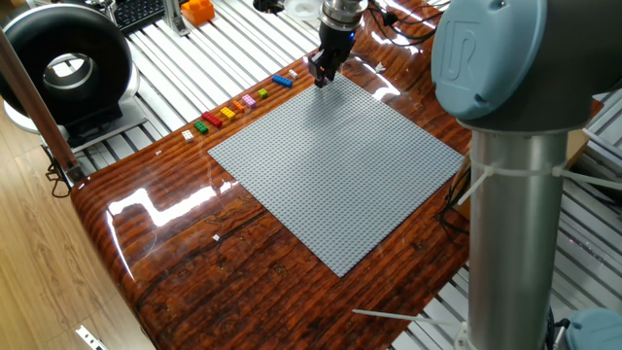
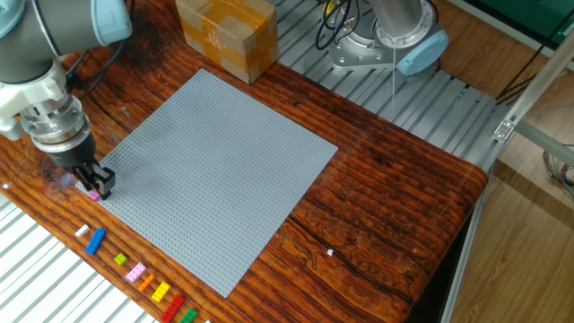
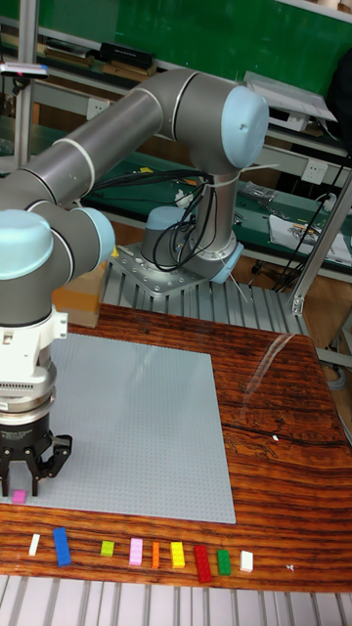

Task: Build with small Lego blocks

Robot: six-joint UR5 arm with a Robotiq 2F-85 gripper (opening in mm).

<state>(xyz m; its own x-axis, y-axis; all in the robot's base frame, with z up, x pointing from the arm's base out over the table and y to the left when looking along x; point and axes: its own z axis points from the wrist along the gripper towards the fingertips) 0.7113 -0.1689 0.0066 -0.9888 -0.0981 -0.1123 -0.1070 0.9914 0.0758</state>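
Note:
My gripper hangs low over the near-left corner of the large grey baseplate, open just above a tiny pink brick. The tall fixed view shows the pink brick at the tips of the gripper, on the baseplate, right at its edge. The other small Lego blocks lie in a row along the table's front: white, blue, lime, pink, orange, yellow, red, green, white. The row also shows beside the gripper.
A cardboard box stands beyond the baseplate's far corner. A black ring-shaped device sits off the table's left end, and an orange object rests on the slatted metal surface. The arm's column fills the right of one fixed view.

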